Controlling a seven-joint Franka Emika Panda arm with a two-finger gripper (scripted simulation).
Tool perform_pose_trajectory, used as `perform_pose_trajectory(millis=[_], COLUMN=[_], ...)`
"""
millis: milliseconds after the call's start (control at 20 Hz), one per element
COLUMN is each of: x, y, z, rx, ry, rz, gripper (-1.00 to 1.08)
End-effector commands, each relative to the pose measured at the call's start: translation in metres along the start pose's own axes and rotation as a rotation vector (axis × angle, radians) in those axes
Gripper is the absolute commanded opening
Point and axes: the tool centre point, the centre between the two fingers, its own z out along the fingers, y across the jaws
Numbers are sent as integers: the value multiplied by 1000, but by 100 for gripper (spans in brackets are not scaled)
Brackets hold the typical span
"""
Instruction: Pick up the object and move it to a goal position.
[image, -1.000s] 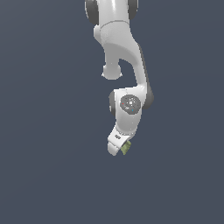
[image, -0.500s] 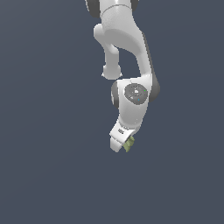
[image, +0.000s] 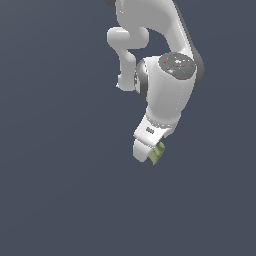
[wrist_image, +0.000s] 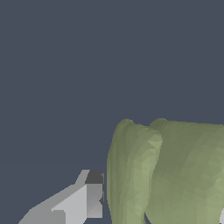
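flat, even simulator light, sharp throughout, no cast shadows, soft shading on the arm (image: 167, 95).

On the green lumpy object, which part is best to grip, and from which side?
Across the narrow middle of the green object, pads on its two flat sides, approaching toward the lobes' rounded tips. The ridged lobes run lengthwise, so they likely resist slipping. The pincer appears shut on it about this way.

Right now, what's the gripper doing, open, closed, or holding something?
Gripper: closed on the olive-green object, which sits between its fingers in the wrist view.
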Motion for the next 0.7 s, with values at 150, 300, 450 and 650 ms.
perform_pose_trajectory(millis=[150, 300, 450, 650], x=[11, 18, 24, 31], y=[-7, -11, -14, -17], z=[-63, -96, -127, -163], rx=[1, 1, 1, 1], ry=[0, 0, 0, 1], rz=[0, 0, 0, 1], gripper=[-100, -100, -100, -100])
